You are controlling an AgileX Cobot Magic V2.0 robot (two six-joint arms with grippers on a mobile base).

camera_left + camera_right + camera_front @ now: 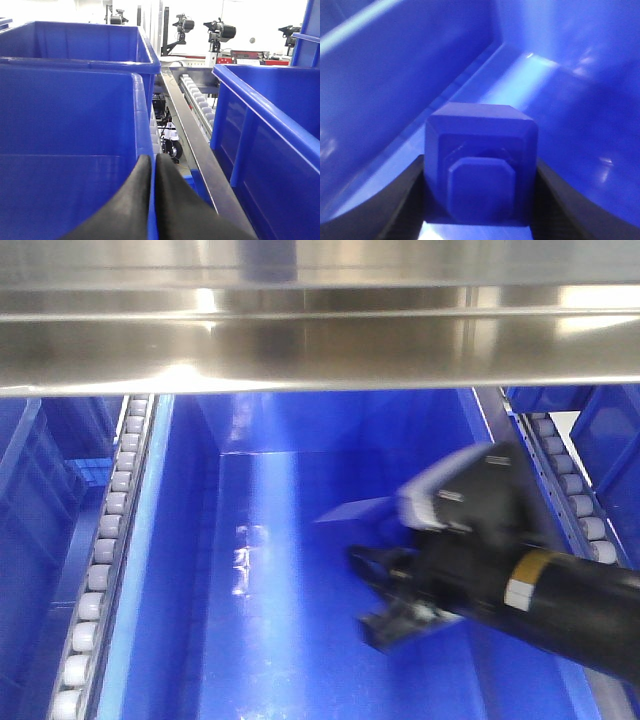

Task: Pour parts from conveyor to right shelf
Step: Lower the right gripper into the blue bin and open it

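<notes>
— Where is the part now?

— The blue block (481, 170) sits between the two dark fingers (395, 210) of the right gripper (400, 615). They press on both its sides, so they are closed only as far as the block allows. The arm reaches into a large blue bin (260, 570) which stands on the right shelf (320, 350), between two rows of white rollers (105, 540). The block hangs above the bin floor; I think it does not touch it.

— And the other arm?

— The left gripper (152, 200) is shut, its fingers meet and hold nothing. It hovers at the rim of another blue bin (75, 125). The conveyor I cannot see from here.

— What can go wrong?

— In my opinion, three things. If the fingers open while the block is high, it can bounce on the hard plastic, though the walls are tall. The knob on the block faces the wrist camera, so the grip is on flat faces, which is good. The steel crossbeam is just above the arm; lifting out too steeply could hit it.
</notes>
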